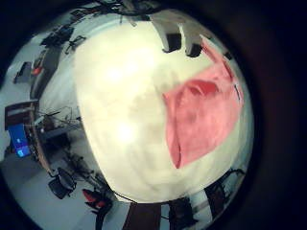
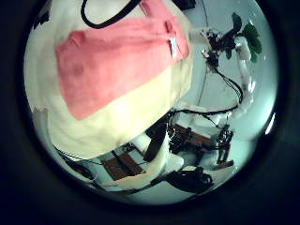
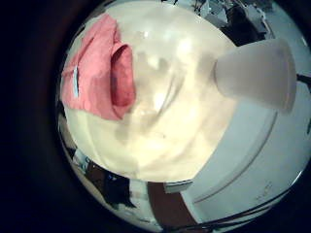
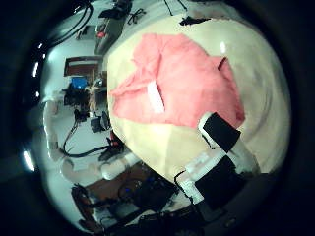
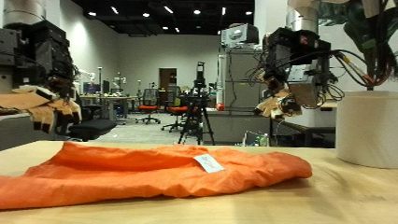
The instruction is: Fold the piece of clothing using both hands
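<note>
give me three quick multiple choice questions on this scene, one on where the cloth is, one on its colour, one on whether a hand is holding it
1. Where does the orange fabric garment lie?
A. spread on the pale wooden table
B. draped over the white cylinder
C. on the floor

2. What colour is the small tag on the garment?
A. black
B. white
C. green

3. What is the state of the garment?
A. lifted at both ends by hands
B. rolled into a tight ball
C. lying loose and rumpled, no hand on it

Answers:
1 A, the outside view shows it resting on the tabletop, apart from the white cylinder.
2 B, the tag shows white against the orange.
3 C, the two hands in the outside view hang well above the table, and the palm views show the cloth from a distance.
</note>
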